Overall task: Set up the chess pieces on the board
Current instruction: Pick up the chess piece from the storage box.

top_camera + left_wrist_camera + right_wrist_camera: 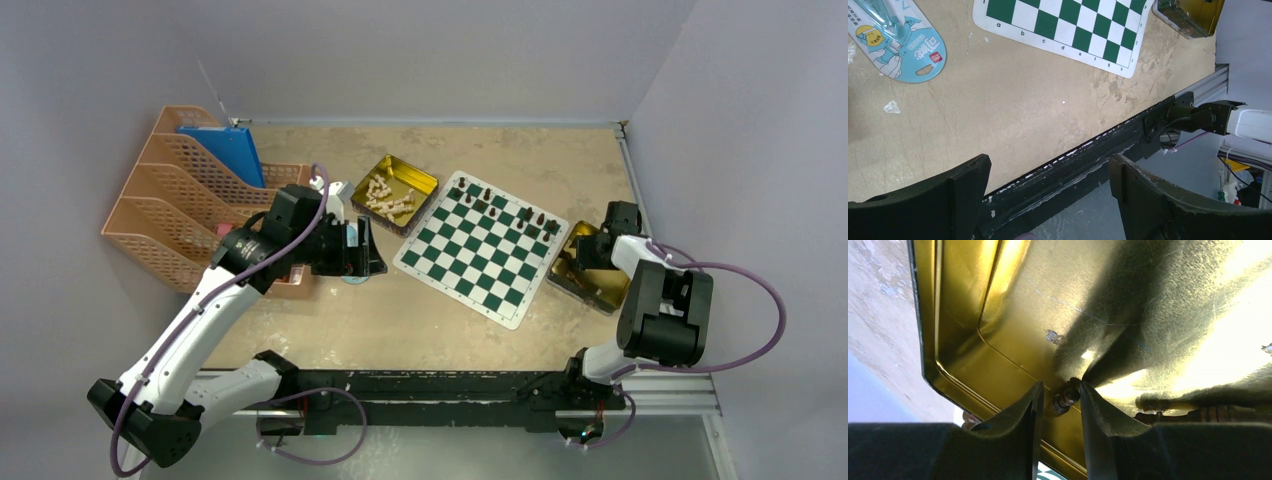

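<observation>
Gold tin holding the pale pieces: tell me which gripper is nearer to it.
Left. The left gripper hovers just near-left of that tin; the right gripper is across the board, down inside the other gold tin.

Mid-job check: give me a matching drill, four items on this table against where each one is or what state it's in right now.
Items
1. left gripper
2. right gripper
3. pale pieces
4. dark pieces already placed

Places or states
A. heaped in the gold tin left of the board
B. straddling a dark piece lying in the other gold tin
C. open, holding nothing
D. standing along the board's far edge

Pairs: 1-C, 2-B, 3-A, 4-D
</observation>
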`<state>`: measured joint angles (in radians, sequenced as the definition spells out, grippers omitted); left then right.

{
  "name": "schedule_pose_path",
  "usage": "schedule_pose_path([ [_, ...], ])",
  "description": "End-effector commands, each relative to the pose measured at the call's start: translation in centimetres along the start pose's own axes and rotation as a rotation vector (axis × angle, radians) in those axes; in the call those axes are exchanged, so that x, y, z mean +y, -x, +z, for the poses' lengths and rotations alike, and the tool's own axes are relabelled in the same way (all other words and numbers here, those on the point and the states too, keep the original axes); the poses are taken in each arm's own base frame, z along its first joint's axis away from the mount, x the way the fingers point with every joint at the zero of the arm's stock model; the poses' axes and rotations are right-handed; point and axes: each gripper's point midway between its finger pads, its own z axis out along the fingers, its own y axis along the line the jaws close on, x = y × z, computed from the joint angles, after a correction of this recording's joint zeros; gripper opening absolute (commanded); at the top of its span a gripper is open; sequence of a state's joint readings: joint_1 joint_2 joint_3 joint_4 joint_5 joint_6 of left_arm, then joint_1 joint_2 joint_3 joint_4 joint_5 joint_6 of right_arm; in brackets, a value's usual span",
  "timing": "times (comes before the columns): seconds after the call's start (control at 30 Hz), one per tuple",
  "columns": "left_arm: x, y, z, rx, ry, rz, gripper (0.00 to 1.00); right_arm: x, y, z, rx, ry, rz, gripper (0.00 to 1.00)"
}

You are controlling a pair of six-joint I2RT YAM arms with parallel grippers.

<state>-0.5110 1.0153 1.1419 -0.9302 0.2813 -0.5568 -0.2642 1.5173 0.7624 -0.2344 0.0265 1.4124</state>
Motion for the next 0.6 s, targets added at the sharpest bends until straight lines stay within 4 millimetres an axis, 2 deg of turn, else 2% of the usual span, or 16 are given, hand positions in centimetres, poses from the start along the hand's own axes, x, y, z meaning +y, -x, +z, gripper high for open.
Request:
schedule_pose_path([
  [0.0,-0.36,0.36,0.09,-0.012,-0.025,0.015,0.88,-0.35,-0.4,0.19,0.016,-0.005,0.035,0.35],
  [0.43,-0.28,0.62,0.46,-0.011,-0.02,0.026,0.87,-0.88,-0.3,-0.05,0.009,-0.045,0.048,0.29],
  [0.57,-0.62,0.75,0.6,-0.007,-0.035,0.022,0.87,-0.69,0.11,-0.24,-0.013,-0.052,0.029,0.18],
])
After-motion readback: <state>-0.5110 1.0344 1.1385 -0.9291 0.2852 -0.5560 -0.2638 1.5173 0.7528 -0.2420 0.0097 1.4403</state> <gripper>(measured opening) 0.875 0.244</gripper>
